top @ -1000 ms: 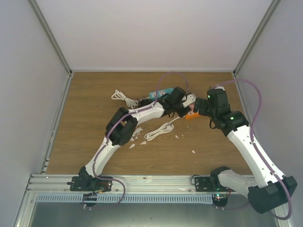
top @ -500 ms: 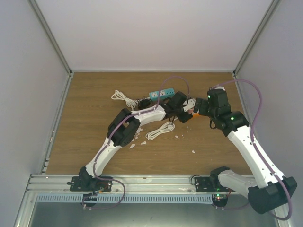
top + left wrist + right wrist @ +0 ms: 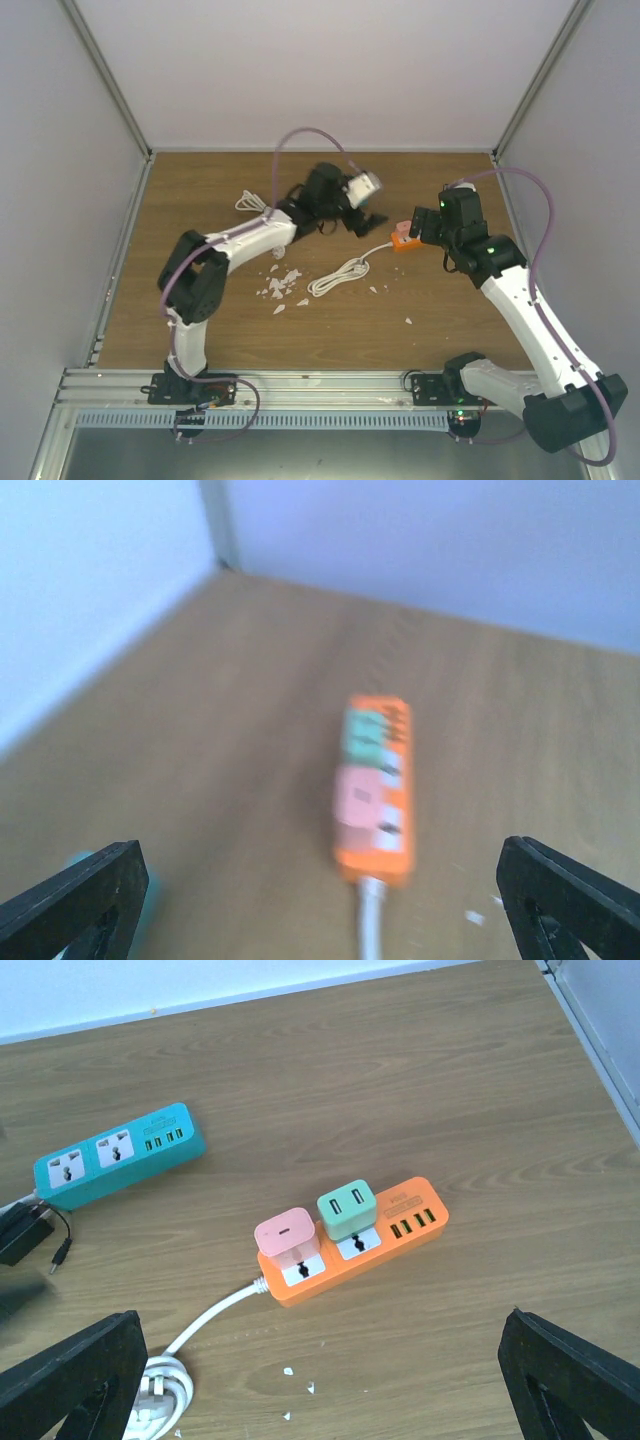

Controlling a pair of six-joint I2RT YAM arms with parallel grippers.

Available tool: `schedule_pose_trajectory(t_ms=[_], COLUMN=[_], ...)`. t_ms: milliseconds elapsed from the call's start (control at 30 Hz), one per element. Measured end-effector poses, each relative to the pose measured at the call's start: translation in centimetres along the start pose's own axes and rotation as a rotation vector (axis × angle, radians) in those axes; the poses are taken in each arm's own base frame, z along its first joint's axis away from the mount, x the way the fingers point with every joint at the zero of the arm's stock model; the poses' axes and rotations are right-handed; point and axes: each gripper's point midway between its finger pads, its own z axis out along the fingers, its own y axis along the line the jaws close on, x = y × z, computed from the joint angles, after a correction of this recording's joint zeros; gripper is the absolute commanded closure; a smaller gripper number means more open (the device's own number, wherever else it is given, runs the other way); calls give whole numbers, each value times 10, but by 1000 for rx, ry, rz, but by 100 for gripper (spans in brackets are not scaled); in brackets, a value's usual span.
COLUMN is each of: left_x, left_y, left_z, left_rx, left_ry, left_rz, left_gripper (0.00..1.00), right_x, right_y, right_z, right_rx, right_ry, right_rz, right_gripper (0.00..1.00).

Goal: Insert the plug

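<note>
Two sockets of the orange power strip (image 3: 350,1245) hold a pink plug (image 3: 286,1235) and a green plug (image 3: 347,1210), both seated. Left gripper (image 3: 320,905) and right gripper (image 3: 320,1380) hover nearby, jaws wide apart, empty. Insertion looks done; next, probably moving the left arm on to the teal power strip.

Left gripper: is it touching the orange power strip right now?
Apart. The left wrist view shows the left gripper open, its fingers at the lower corners, with wood visible between them and the orange power strip.
</note>
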Motion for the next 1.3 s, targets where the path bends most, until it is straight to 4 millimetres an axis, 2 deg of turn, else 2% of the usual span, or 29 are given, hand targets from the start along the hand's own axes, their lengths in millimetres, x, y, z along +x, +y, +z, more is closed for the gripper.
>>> schedule_pose_trajectory(t_ms=[67,133,200,267,300,400,533,700,800,967,1167,1300], left_x=[-26,-31,-20,0,12,41,73,76,81,105,136,146], left_y=[37,73,110,147,163,191,192,194,196,199,193,189], left_z=[-28,-46,-55,-53,-48,-26,-2,13,15,16,21,23], left_rx=[-70,-126,-176,-222,-238,-253,-219,-183,-183,-210,-183,-168], left_ry=[-87,-125,-118,-81,-55,15,104,144,173,251,331,361], left_rz=[-3,-20,-52,-93,-116,-159,-185,-160,-155,-166,-175,-173], left_gripper=[1,1,1,1,1,1,1,1,1,1,1,9], right_x=[0,0,0,0,0,0,0,1,1,0,0,0], right_y=[0,0,0,0,0,0,1,1,2,4,4,4], right_z=[0,0,0,0,0,0,0,0,0,0,0,0], right_rx=[0,-1,-1,-3,-3,-6,-9,-11,-15,-26,-27,-27], right_ry=[0,0,0,0,1,1,3,5,5,4,5,5], right_rz=[0,1,2,2,2,3,2,2,2,4,4,4], right_gripper=[0,0,0,0,0,0,0,0,0,0,0,0])
